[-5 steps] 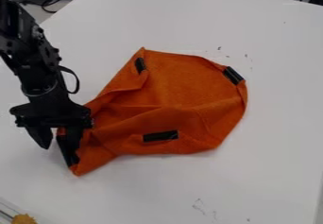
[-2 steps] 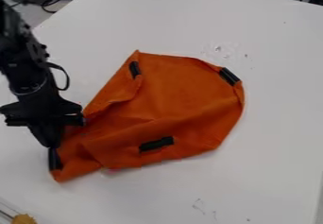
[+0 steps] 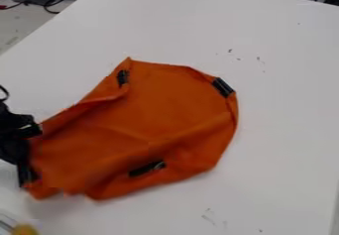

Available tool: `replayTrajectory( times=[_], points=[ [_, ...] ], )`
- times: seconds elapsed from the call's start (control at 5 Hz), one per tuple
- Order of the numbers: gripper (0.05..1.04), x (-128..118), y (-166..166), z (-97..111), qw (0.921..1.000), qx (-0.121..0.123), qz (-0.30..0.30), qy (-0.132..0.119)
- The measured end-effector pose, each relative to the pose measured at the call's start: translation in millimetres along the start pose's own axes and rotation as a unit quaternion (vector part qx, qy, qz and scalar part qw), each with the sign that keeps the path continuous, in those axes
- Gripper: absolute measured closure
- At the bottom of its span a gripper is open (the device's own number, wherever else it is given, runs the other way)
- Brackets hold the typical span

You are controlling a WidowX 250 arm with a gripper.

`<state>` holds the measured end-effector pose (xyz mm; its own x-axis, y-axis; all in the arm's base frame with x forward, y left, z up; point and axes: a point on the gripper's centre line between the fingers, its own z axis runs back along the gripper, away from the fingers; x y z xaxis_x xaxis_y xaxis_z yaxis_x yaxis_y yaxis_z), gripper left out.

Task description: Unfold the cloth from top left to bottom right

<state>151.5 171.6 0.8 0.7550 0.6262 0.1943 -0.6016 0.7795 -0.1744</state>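
The orange fabric cloth [image 3: 165,107] lies on the white desk [image 3: 288,115], left of the middle, and its broad centre is already open. I judge the unfolding is partly done: the upper left edge is turned over, and a long fold along the lower right is left to open. At the left edge of the view, the black claw [image 3: 21,163] is clamped on the cloth's left corner. Its arm is mostly cut off, and the gripped corner is blurred.
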Motion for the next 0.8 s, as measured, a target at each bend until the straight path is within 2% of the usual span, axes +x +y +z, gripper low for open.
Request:
replayTrajectory(
  times=[0.2, 0.4, 0.6, 0.8],
  points=[
    [1.007, 40, 12, -16, 0.999, -0.034, -0.019, -0.02],
    [0.903, 61, 9, -22, 0.9981, -0.038, -0.043, -0.02],
    [0.729, 65, -6, -25, 0.9979, -0.011, -0.064, 0.007],
    [0.518, 66, -25, -20, 0.9951, 0.021, -0.093, 0.024]
  ],
)
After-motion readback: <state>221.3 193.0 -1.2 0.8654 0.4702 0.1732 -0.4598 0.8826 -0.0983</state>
